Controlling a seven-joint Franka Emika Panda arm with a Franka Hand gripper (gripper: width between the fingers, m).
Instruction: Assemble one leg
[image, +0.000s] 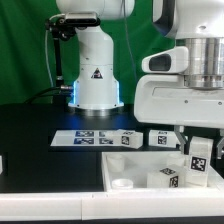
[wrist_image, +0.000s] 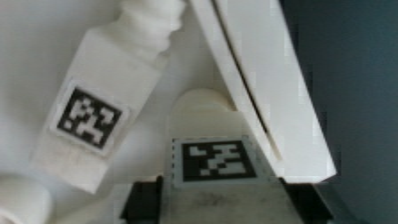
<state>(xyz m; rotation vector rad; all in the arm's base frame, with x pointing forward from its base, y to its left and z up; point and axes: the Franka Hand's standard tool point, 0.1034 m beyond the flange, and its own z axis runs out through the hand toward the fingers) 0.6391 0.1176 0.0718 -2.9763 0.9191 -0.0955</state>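
My gripper (image: 198, 166) is at the exterior view's right, over the large flat white panel (image: 125, 165). It is shut on a leg (image: 199, 153), a white post with a black-and-white tag, held upright. In the wrist view this leg (wrist_image: 217, 150) sits between my two dark fingers (wrist_image: 150, 200), which touch both its sides. A second leg (wrist_image: 93, 105) lies on the panel right beside it, its narrower peg end pointing away; it also shows in the exterior view (image: 170, 178). The panel's raised edge (wrist_image: 267, 90) runs along the held leg's other side.
Two more legs (image: 133, 139) (image: 160, 137) lie on the black table behind the panel. The marker board (image: 85, 137) lies flat to the exterior view's left of them. The robot's white base (image: 95, 70) stands at the back. The panel has a round hole (image: 122, 183).
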